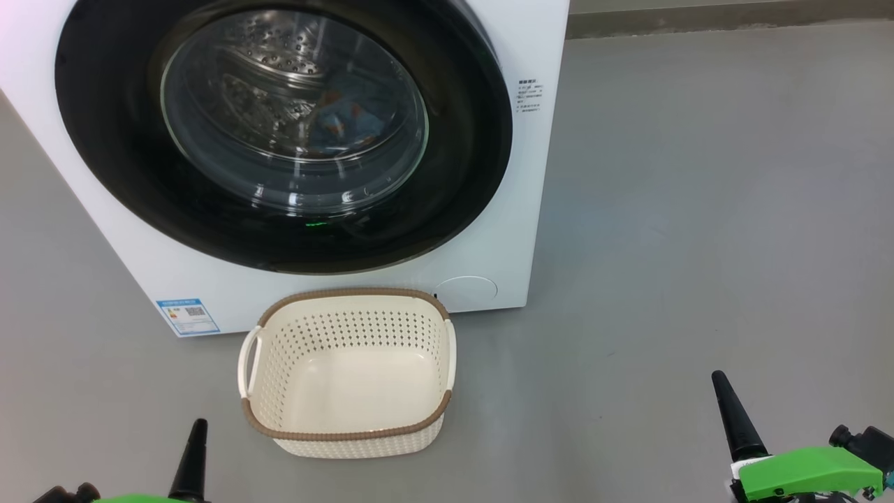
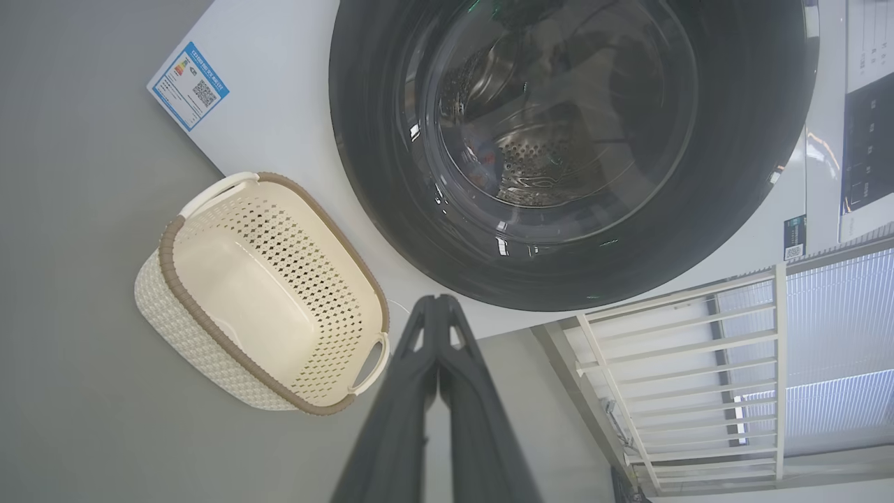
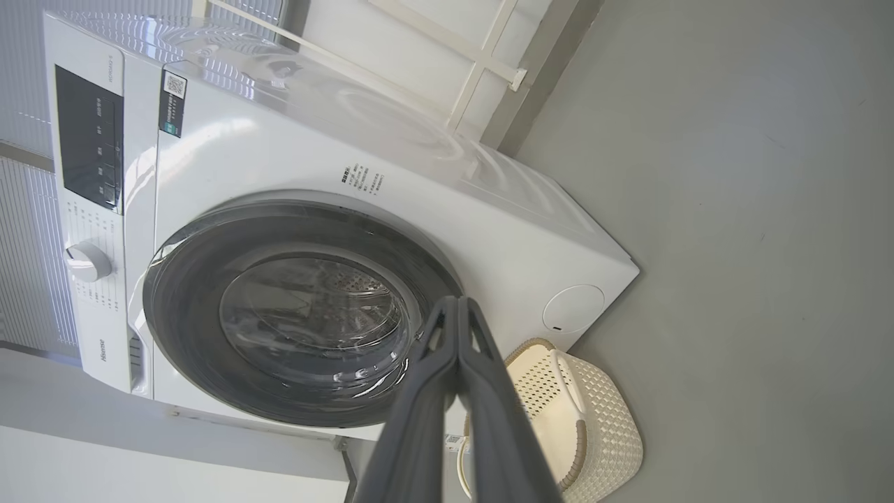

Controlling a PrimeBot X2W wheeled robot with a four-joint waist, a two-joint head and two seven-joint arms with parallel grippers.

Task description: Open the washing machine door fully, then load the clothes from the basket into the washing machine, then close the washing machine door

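Left gripper [image 2: 436, 302] and right gripper [image 3: 457, 302] sit near, closed and empty; basket [image 1: 349, 292] bare, clothes [image 1: 342, 119] behind the closed washing machine door [image 1: 112, 140]: task seemingly finished, no further move needed.

— Any brand name?
— A sideways word on the washing machine [image 3: 475, 223], low on its control strip [image 3: 98, 307], looks like "Hisense".
— And the blue label sticker [image 1: 187, 316]?
— It has a QR code and a coloured scale, but the print is too small to read.
— Anything beside the washing machine door [image 1: 279, 133]?
— Some black printed lines [image 1: 531, 96], illegible. A small QR sticker [image 3: 174, 85] sits near the top.
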